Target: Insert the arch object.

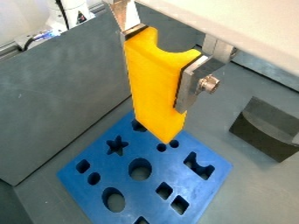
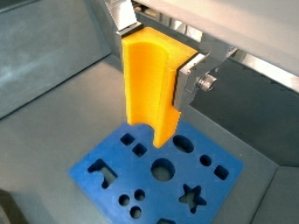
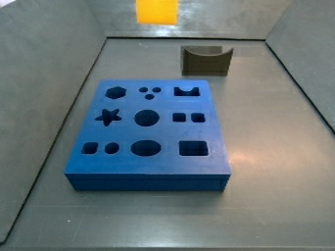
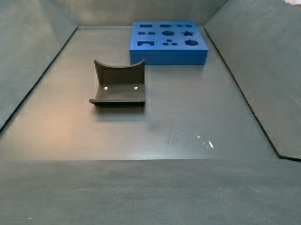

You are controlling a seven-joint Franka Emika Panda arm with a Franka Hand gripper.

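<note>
Gripper (image 1: 176, 83): two flat silver finger plates, one plate (image 1: 195, 84) plainly visible in both wrist views with its round screw head, pinching the arch object (image 1: 152, 83), a bright orange-yellow, smooth, elongated block with a notch cut into its lower end. The block hangs upright from the jaws, lower end downward, above the flat blue board with shaped holes (image 1: 105, 162); in a wrist view (image 2: 149, 83) the notched tip lies over the upper edge of the board near the centre of the frame, apparently clear of it, though contact cannot be ruled out from these views. Step in hand, by judgement: carry and alignment over the board, insertion not yet made. Next move calls for locating the arch-shaped cutout (image 3: 187, 90), at the upper right of the board in a side view, matching the block's orientation to it, then a straight descent; a small twist or offset would likely jam the block on the cutout's rim. Arm pose: wrist held high, gripper pointing down; in a side view only the block's lower end (image 3: 157, 11) shows, at the top edge of the frame, well above the board (image 3: 210, 169). Also present: dark grey-brown block with a curved notch (image 4: 118, 83), standing on the grey floor, well apart from the board (image 4: 171, 57).
</note>
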